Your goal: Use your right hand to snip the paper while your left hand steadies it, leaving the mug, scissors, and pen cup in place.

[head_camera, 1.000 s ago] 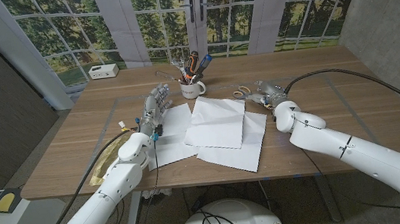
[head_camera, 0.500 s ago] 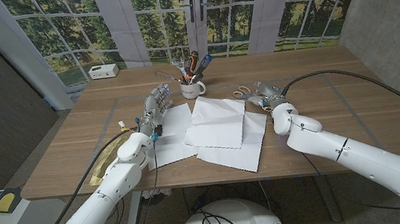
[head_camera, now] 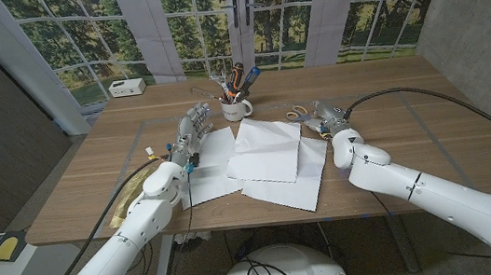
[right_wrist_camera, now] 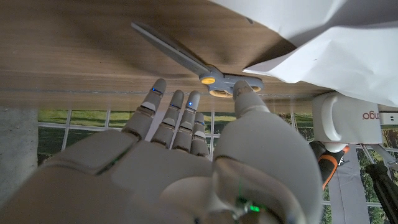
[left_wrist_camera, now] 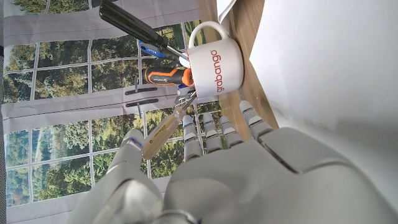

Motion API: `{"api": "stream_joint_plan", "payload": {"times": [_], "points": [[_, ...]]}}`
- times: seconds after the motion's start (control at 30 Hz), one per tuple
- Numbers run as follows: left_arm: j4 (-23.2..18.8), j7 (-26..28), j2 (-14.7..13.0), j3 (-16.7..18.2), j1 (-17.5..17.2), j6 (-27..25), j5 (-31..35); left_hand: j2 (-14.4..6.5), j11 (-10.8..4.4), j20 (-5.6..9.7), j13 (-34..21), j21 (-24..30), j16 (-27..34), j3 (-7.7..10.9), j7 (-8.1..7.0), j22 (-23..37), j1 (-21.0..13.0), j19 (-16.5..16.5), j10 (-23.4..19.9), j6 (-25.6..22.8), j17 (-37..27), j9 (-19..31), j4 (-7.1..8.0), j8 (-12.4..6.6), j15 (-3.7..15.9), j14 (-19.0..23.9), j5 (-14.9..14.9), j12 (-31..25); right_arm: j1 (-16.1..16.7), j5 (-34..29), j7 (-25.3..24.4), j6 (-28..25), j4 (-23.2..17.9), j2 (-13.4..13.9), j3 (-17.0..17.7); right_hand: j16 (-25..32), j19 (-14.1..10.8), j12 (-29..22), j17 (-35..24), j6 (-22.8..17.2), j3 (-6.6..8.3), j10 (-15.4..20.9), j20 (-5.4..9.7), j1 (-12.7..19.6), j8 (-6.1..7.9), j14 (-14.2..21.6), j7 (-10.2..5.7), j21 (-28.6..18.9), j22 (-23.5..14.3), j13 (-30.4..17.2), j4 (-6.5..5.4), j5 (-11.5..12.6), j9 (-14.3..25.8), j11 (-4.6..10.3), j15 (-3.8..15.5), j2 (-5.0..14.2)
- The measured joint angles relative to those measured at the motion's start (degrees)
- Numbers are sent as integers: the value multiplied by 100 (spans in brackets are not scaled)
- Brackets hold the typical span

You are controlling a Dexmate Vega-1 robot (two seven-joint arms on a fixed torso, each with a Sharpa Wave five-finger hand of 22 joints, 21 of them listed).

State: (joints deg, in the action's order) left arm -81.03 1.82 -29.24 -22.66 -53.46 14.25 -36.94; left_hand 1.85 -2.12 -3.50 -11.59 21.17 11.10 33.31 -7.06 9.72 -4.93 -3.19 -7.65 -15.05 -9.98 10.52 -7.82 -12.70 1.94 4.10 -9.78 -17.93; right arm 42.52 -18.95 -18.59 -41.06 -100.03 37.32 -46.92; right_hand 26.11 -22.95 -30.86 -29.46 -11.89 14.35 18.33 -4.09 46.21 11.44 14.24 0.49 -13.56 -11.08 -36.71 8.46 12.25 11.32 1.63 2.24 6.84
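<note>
Several white paper sheets (head_camera: 269,161) lie overlapped mid-table; they appear as paper (left_wrist_camera: 336,68) and paper (right_wrist_camera: 323,37) in the wrist views. My left hand (head_camera: 190,131) stands at the sheets' left edge with its fingers straight, holding nothing; the left hand (left_wrist_camera: 242,174) points toward the white mug (left_wrist_camera: 214,59). That mug (head_camera: 236,109) holds pens and tools. The scissors (head_camera: 298,112) lie right of the paper. My right hand (head_camera: 328,114) is just beside them, fingers spread. The right hand (right_wrist_camera: 186,162) hovers over the scissors (right_wrist_camera: 199,67), thumb tip near their handle.
A small white box (head_camera: 128,87) sits at the back left corner. A yellow flat strip (head_camera: 129,201) and cables lie near the front left edge. The mug (right_wrist_camera: 348,118) stands to the left of the scissors.
My right forearm has swung a little to the left, and its hand has stayed by the scissors. My left hand and the paper have not moved.
</note>
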Motion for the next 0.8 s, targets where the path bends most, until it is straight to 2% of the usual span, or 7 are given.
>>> {"api": "stream_joint_plan", "payload": {"times": [0.13,0.3,0.8], "points": [[12,7,19,18,-34,111,13,0,-23,-3,0,0,0,0,9,0,0,-33,-39,-53,0,0,0,0,12,12,0,0,-1,-87,-49,-110,31,-44,-31,61,2,-127,-101,-9,-71,73,-64,-71,0,22,-9,-9,-27,-102,-70,-1,0,-10,-17,-69],[13,21,23,45,-80,197,22,0,-23,3,0,-22,0,0,0,0,0,-39,-39,-61,0,0,0,0,12,12,0,0,5,-196,-160,-240,69,-107,-71,103,-8,-247,-196,-9,-121,102,-116,-160,-37,51,-9,-22,-27,-205,-120,-45,0,-41,12,-38],[-14,29,10,92,-174,307,19,0,-23,25,0,-63,0,-16,31,0,0,-61,-38,-92,0,0,-16,0,11,12,0,0,0,-297,-274,-431,193,-245,-150,145,-8,-392,-359,64,-210,122,-115,-232,-66,50,3,-64,-27,-353,-121,-45,29,-61,12,-49]]}}
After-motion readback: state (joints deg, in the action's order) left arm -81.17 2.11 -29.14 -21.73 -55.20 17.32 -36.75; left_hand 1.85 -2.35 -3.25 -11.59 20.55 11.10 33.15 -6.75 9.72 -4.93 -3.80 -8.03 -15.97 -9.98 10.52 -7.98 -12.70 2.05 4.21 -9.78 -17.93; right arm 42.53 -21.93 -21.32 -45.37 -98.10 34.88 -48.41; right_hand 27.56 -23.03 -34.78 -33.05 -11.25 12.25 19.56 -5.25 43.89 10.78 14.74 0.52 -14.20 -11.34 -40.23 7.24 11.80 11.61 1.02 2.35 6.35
